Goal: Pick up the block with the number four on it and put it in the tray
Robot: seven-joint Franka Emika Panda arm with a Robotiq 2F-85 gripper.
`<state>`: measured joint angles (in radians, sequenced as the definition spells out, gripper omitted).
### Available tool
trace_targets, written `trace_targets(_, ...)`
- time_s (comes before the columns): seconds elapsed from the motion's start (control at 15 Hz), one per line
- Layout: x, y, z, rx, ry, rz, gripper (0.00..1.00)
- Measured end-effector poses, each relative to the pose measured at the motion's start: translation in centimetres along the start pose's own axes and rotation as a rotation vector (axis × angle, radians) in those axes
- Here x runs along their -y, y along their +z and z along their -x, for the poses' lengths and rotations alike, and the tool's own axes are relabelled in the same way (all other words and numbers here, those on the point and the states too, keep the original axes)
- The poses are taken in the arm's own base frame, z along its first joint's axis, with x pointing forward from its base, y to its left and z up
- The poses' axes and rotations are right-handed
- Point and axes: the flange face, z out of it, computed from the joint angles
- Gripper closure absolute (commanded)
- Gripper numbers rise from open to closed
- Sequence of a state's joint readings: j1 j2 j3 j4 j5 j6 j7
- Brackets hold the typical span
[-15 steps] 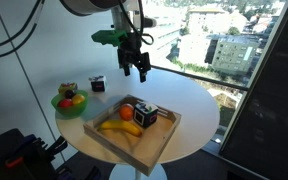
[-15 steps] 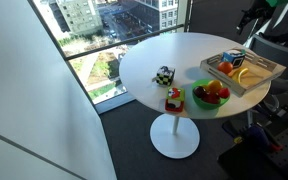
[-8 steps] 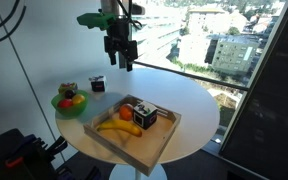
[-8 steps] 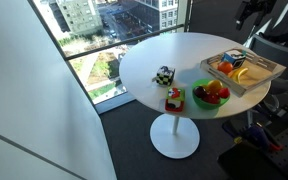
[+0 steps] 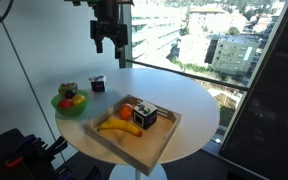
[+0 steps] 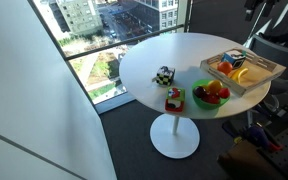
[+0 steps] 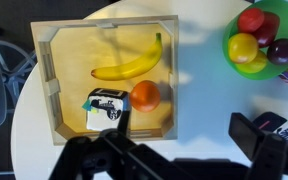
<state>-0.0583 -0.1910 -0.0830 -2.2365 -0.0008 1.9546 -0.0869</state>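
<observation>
White round table (image 5: pixel 189 100) by the window carries everything. The light-wood tray (image 5: pixel 136 146) sits at its near edge. The green bowl (image 5: pixel 68 103) of fruit stands on the table beside the tray. Your gripper (image 5: pixel 111 52) hangs high above the table's far side, well apart from the tray, fingers spread wide with nothing between them. In the tray lie a banana (image 7: pixel 129 68), the block (image 7: pixel 106 106) and an orange (image 7: pixel 145 95). The block is just beside the orange. A second small cube (image 5: pixel 97 85) sits on the table near the bowl.
</observation>
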Motion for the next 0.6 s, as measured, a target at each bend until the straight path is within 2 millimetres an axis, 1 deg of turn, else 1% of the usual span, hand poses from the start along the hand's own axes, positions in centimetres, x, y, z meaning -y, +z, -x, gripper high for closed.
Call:
trace_targets(0.33, 1.0, -3.4, 1.6, 0.016, -0.019, -0.001, 0.00)
trace_targets(0.6, 1.5, -5.2, 2.7, 0.013, -0.024, 0.000, 0.00)
